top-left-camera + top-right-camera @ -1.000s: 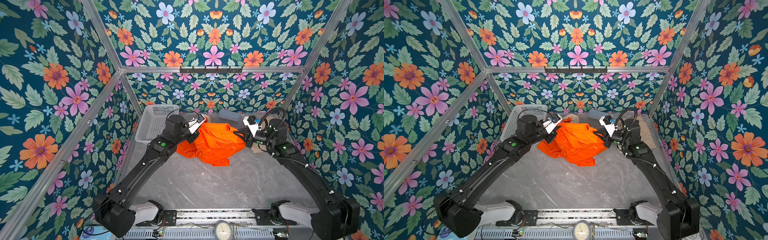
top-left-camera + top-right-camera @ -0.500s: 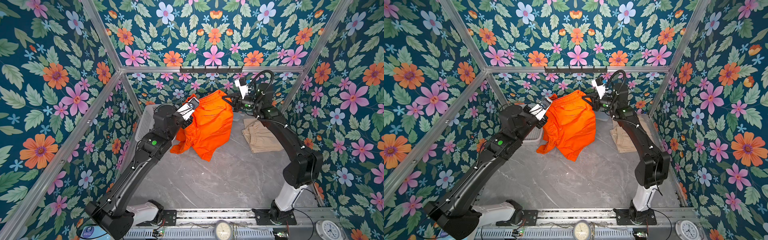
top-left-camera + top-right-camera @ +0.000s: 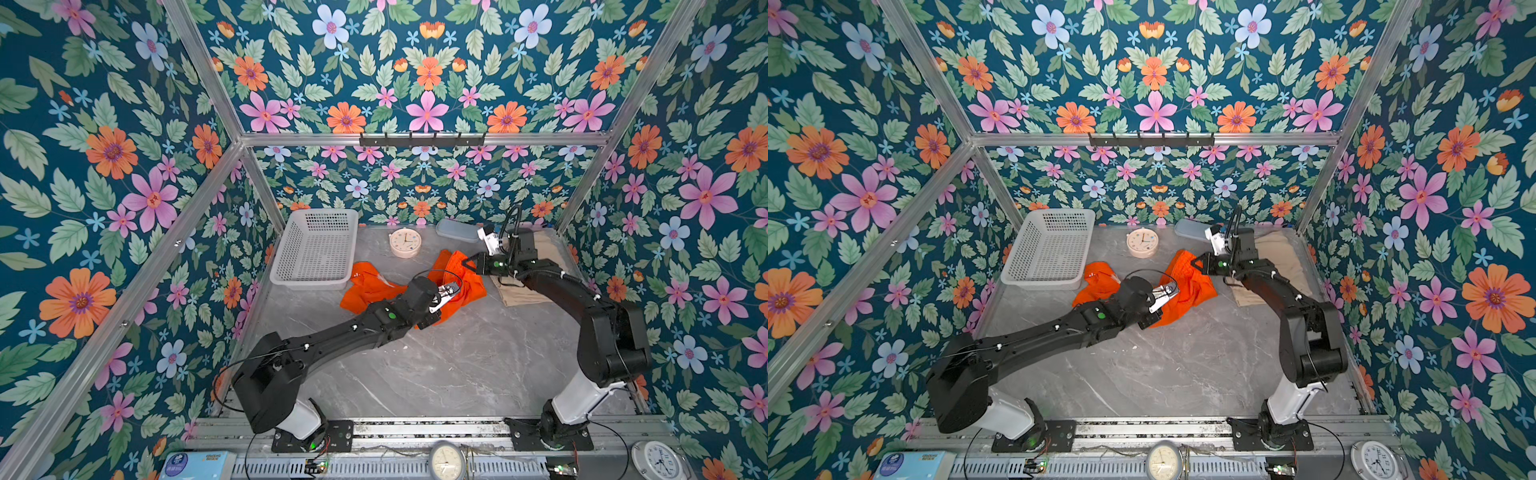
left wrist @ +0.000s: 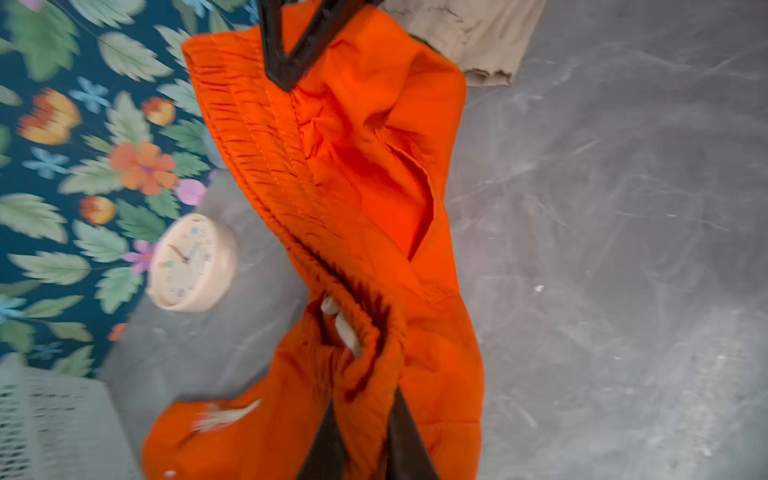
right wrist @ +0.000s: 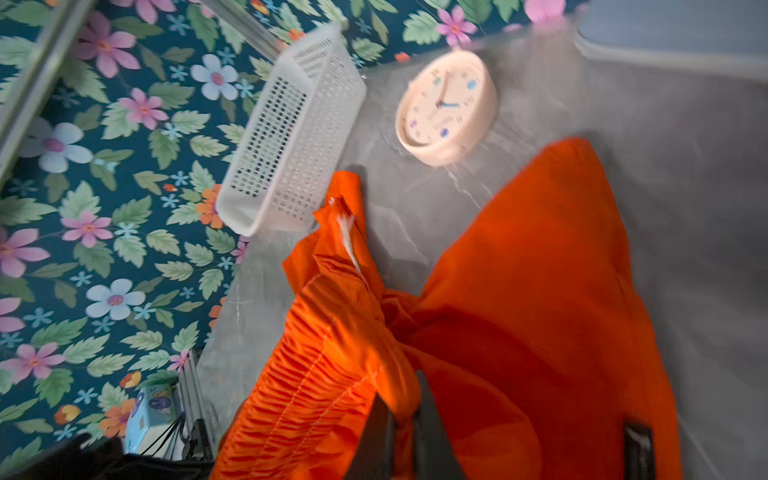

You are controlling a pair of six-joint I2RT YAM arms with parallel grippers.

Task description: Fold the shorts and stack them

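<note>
Left gripper (image 4: 363,395): its fingers stand either side of a bunched wad of gathered waistband of the bright orange cloth shorts (image 4: 365,166), jaws partly apart. I cannot tell whether they clamp it or only bracket it. A white drawstring (image 4: 345,328) loop sits just past its fingertips. From there the waistband runs straight ahead as the long axis, twisted once, to the right gripper (image 5: 401,386), whose fingers meet in a pinch on the other end of the band. So the orange pair is strung between the two grippers, band roughly taut. The legs are slumped on the grey marble-look table (image 3: 436,365) beneath and to the outer side of the left gripper, one leg spilling toward the white perforated plastic basket (image 3: 289,257). The band probably needs untwisting and laying flat before any fold. The folded beige cloth shorts (image 3: 517,293) lie just beside the right gripper, partly under that arm, so the right arm is nearer for stacking. There is bare table behind both grippers toward the arm bases. Beyond them a round cream clock (image 3: 404,242) and a pale grey-blue lidded box (image 3: 457,230) sit against the floral wall, close enough to snag a wide swing.
</note>
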